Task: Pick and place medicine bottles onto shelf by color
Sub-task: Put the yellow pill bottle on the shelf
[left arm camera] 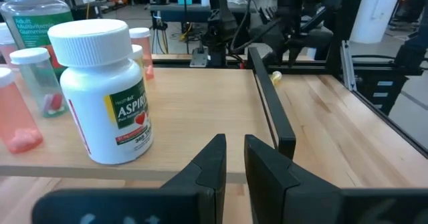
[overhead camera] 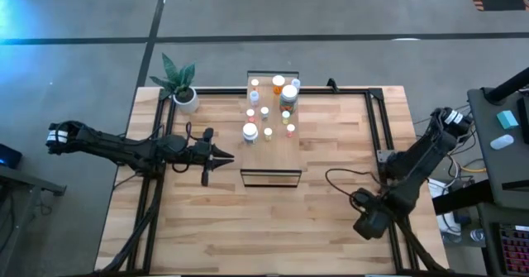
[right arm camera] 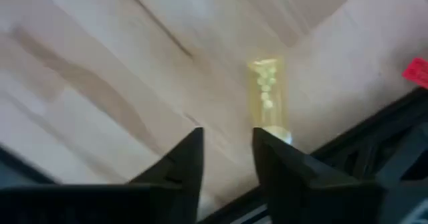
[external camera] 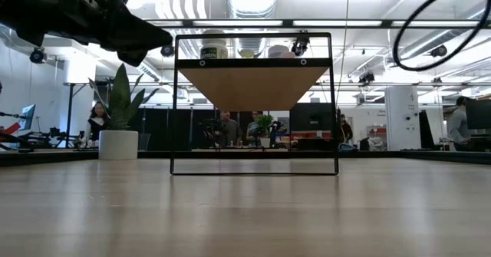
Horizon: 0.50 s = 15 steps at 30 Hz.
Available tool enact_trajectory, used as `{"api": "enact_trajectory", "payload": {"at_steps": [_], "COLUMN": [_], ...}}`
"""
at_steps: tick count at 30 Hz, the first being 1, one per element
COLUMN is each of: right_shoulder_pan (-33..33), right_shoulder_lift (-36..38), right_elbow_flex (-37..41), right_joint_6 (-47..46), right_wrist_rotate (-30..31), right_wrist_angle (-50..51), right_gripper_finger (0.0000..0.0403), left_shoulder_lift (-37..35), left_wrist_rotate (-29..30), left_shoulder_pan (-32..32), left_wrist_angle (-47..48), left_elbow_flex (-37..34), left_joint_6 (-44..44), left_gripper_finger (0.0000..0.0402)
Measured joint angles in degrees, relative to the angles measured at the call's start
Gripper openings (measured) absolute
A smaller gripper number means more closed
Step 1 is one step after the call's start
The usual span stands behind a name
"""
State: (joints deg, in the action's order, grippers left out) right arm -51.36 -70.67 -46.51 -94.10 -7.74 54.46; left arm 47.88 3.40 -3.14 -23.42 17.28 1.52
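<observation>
While the left gripper (overhead camera: 220, 157) waits nearly closed and empty by the shelf's (overhead camera: 291, 155) left edge, bottles (overhead camera: 250, 131) crowding its far half, the half-open empty right gripper (right arm camera: 227, 150) at the table's (overhead camera: 248, 227) right edge faces a yellow vial (right arm camera: 267, 97), lying lengthwise just beyond its fingertips.

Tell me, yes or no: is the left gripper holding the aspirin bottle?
No: the left gripper is empty beside the aspirin bottle, which stands on the shelf.
</observation>
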Motion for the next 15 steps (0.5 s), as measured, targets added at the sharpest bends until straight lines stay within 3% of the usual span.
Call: {"api": "enact_trajectory", "payload": {"at_steps": [7,15], "right_shoulder_pan": [-3.9,-6.5], "right_shoulder_lift": [-3.9,-6.9], "right_elbow_flex": [1.9,3.0], "right_joint_6": [-2.0,-2.1], "right_wrist_rotate": [0.3,0.3], "right_wrist_angle": [0.2,-0.5], "right_gripper_finger": [0.0201,0.0195], "left_shoulder_lift": [0.0,0.0], "left_wrist_rotate": [0.0,0.0], "left_shoulder_pan": [0.0,0.0], "left_wrist_angle": [0.0,0.0], "left_elbow_flex": [0.0,0.0], "left_joint_6": [1.1,1.2], "left_gripper_finger": [0.0035,0.0035]}}
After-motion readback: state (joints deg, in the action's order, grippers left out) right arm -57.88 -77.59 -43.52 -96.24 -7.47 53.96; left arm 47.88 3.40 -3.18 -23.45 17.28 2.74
